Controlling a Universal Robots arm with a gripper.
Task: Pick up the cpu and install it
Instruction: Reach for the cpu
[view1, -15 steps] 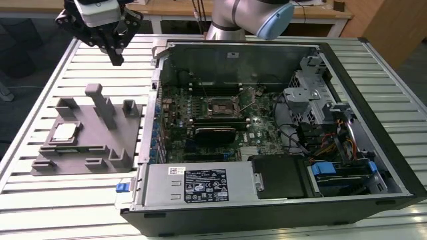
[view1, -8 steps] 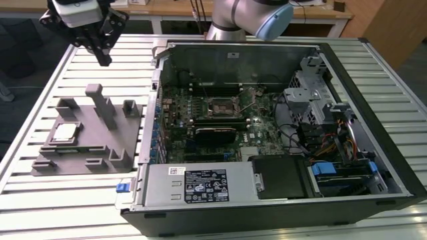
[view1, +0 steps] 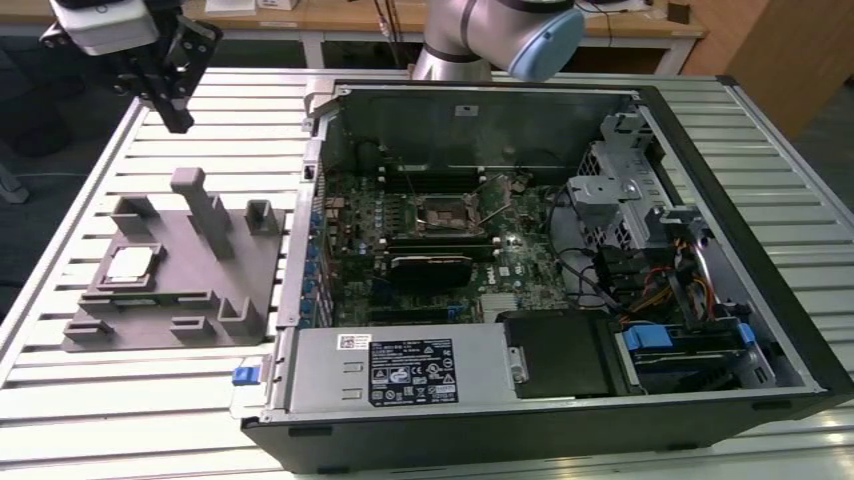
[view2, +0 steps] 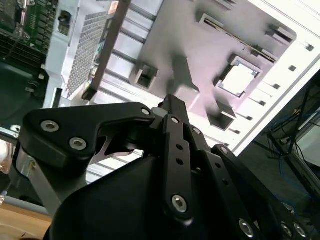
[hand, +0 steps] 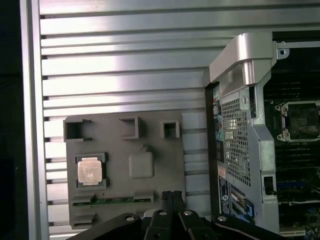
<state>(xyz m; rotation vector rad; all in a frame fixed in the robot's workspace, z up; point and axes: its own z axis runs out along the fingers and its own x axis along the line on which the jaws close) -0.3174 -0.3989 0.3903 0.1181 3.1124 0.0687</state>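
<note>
The cpu (view1: 130, 264) is a small silvery square lying flat in a recess of the grey slotted block (view1: 187, 290), at the exterior view's left. Both wrist views show the cpu (hand: 90, 171) (view2: 239, 79) from above. My gripper (view1: 178, 122) hangs well above the table, over the block and apart from the cpu. Its fingers (hand: 172, 196) are shut together with nothing between them; in the second wrist view the gripper (view2: 172, 101) points down at the block. The motherboard's dark metal-framed socket (view1: 445, 212) sits inside the open computer case (view1: 747, 300).
The case lies on its side on a slatted metal table (view1: 80, 400), its walls standing between the block and the motherboard. A tall post rises from the block. Cables and drive bays (view1: 667, 280) crowd the case at the exterior view's right.
</note>
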